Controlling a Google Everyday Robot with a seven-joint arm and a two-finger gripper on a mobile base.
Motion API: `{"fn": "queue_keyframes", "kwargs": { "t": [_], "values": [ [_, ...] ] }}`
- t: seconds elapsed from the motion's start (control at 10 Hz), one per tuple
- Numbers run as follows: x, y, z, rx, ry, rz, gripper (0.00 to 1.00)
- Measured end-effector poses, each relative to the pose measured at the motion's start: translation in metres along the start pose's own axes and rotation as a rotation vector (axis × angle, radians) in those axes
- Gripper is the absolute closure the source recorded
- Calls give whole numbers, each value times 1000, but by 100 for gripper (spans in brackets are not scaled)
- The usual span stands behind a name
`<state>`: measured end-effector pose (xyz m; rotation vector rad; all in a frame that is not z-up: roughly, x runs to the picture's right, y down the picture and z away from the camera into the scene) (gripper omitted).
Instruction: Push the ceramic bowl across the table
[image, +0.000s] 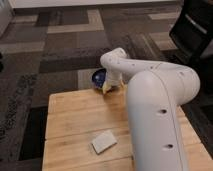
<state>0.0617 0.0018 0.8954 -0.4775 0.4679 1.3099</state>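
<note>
The dark-blue ceramic bowl (99, 78) sits at the far edge of the light wooden table (75, 120), partly hidden behind my arm. My gripper (108, 88) is at the bowl's right side, above the tabletop, touching or almost touching the bowl. My white arm (150, 100) reaches across the right half of the table and covers much of it. The small white cup is hidden behind the arm.
A flat white rectangular pad (104, 142) lies near the front middle of the table. Beyond the far edge is patterned grey carpet (55, 55). A dark chair (192, 30) stands at the upper right.
</note>
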Motion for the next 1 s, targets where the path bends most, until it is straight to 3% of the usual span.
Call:
{"fn": "queue_keyframes", "kwargs": {
  "t": [1.0],
  "values": [
    [1,4,-4,-2,-9,-5,35]
  ]
}}
